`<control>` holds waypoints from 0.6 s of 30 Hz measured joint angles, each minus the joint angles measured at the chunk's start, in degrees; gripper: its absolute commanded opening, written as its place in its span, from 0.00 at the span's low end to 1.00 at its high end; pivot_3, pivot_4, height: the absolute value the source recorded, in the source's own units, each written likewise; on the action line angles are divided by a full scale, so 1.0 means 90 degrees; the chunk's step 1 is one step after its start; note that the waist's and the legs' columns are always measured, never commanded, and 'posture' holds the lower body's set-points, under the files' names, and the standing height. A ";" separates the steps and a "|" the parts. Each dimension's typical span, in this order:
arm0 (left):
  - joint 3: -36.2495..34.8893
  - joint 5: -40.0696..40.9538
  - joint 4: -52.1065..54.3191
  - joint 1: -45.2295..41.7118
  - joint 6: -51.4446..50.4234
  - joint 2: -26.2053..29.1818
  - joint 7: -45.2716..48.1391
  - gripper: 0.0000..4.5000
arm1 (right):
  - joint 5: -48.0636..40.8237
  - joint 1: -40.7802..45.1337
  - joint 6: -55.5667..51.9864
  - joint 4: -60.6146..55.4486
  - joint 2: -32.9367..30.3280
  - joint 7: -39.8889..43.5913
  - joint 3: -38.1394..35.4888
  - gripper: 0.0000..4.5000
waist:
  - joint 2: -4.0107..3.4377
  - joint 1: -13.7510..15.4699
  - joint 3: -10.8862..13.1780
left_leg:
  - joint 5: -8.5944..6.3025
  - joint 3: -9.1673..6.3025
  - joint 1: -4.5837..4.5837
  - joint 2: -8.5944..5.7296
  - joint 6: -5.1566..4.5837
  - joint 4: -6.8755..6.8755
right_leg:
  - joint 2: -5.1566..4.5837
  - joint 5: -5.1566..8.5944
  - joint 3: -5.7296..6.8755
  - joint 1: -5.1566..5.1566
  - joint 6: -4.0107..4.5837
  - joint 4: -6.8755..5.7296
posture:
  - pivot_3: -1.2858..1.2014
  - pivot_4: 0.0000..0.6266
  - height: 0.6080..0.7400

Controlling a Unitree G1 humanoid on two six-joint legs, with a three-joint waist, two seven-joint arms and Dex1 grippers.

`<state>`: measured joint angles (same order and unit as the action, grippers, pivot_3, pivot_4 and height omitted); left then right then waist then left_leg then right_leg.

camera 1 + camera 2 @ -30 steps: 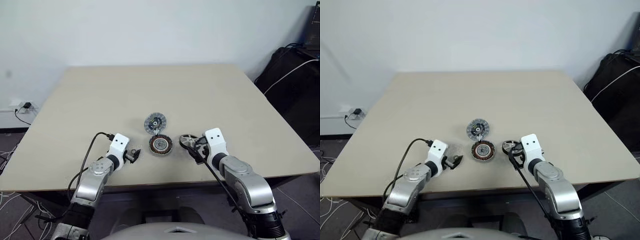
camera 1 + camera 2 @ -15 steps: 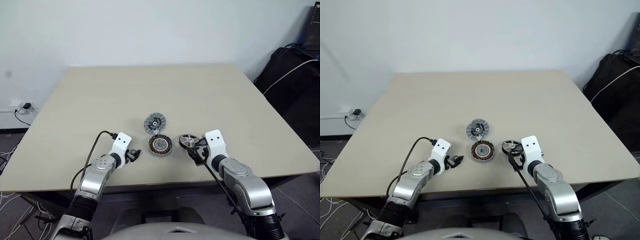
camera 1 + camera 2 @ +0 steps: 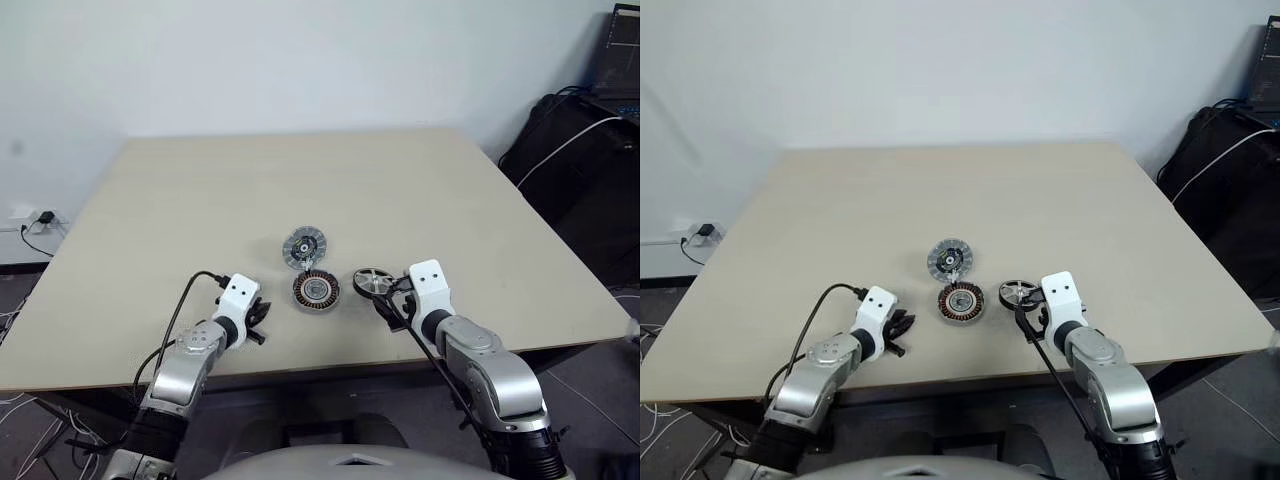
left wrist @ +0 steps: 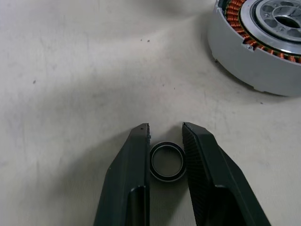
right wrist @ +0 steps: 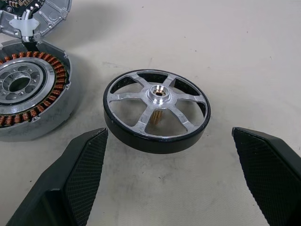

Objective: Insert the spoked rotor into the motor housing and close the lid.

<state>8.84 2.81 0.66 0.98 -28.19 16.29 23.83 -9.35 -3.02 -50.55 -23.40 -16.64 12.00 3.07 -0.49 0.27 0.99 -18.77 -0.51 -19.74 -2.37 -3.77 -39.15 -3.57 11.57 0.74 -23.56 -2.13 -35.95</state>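
A: Which arm is nearer the small black ring-shaped spoked rotor with its silvery spokes and brass-coloured hub [image 5: 156, 112]?

B: The right one. In the left eye view the right end effector [image 3: 392, 297] sits in the lower right of centre, with the rotor just beyond its tips. The right wrist view shows the rotor lying flat on the beige worktop [image 3: 200, 200], centred ahead of the gap between the two black fingers [image 5: 82, 165], which stand wide apart and touch nothing.

A: And the left end effector [image 4: 165, 141]?

B: Lower left of centre. Its fingers are nearly together, flanking a small black-rimmed ring [image 4: 167, 161] on the worktop; whether they actually pinch it I cannot tell.

A: Where does the rotor go?

B: Into the round silvery motor housing with copper windings [image 3: 316, 288], just left of the rotor. Beyond that, touching the housing, lies the ribbed silvery-grey lid disc [image 3: 305, 245].
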 measured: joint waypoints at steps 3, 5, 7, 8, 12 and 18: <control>-0.0148 0.0268 0.0261 0.0114 -0.0181 -0.0018 0.0100 0.15 | 0.0000 0.0000 0.0000 0.0000 0.0005 0.0005 0.0001 1.00 | 0.0005 0.0006 0.0005 | 0.0000 -0.0001 -0.0011 -0.0001 0.0001 -0.0001 | -0.0002 0.0002 0.0000 -0.0008 0.0003 0.0002 | 0.52 0.00 1.00; -0.0223 0.0526 0.0484 0.0108 -0.0263 -0.0062 0.0212 0.15 | 0.0000 0.0001 0.0000 0.0000 0.0005 0.0009 0.0002 1.00 | 0.0010 0.0037 0.0010 | 0.0000 -0.0003 -0.0015 -0.0002 0.0001 -0.0004 | -0.0004 0.0001 0.0001 -0.0011 0.0003 0.0002 | 0.52 0.00 1.00; -0.0246 0.0714 0.0696 0.0026 -0.0278 -0.0101 0.0309 0.15 | 0.0000 0.0015 0.0000 0.0000 0.0007 0.0013 0.0008 1.00 | 0.0011 0.0075 0.0010 | 0.0000 -0.0005 -0.0015 -0.0004 0.0001 -0.0004 | -0.0005 0.0001 0.0002 -0.0011 0.0003 0.0004 | 0.52 0.00 1.00; -0.0247 0.0803 0.0761 -0.0079 -0.0279 -0.0129 0.0376 0.15 | 0.0000 0.0036 0.0000 0.0002 0.0008 0.0015 0.0013 1.00 | 0.0011 0.0089 0.0011 | 0.0000 -0.0005 -0.0014 -0.0005 0.0001 -0.0005 | -0.0005 0.0001 0.0002 -0.0011 0.0002 0.0004 | 0.52 0.00 1.00; -0.0105 0.0952 0.0783 -0.0601 -0.0275 -0.0272 0.0555 0.15 | 0.0003 0.0144 0.0001 0.0009 0.0010 0.0019 0.0036 1.00 | 0.0011 0.0091 0.0010 | 0.0002 -0.0003 -0.0015 -0.0008 0.0002 -0.0006 | 0.0002 -0.0001 0.0001 -0.0003 0.0001 0.0004 | 0.52 0.00 1.00; 0.0437 0.0701 0.0136 -0.1309 -0.0030 -0.0464 0.0653 0.15 | 0.0002 0.0183 0.0004 0.0020 0.0013 0.0034 0.0070 1.00 | 0.0011 0.0090 0.0010 | 0.0009 -0.0003 -0.0018 -0.0011 0.0011 -0.0004 | 0.0022 0.0000 0.0001 -0.0004 0.0002 0.0004 | 0.52 0.00 1.00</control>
<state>12.77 9.12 1.88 -10.80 -28.46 12.11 29.70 -9.33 -1.37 -50.51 -23.22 -16.52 12.31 3.69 -0.39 1.08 1.08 -18.69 -0.54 -19.90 -2.47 -3.68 -39.19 -3.37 11.57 0.75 -23.59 -2.11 -35.91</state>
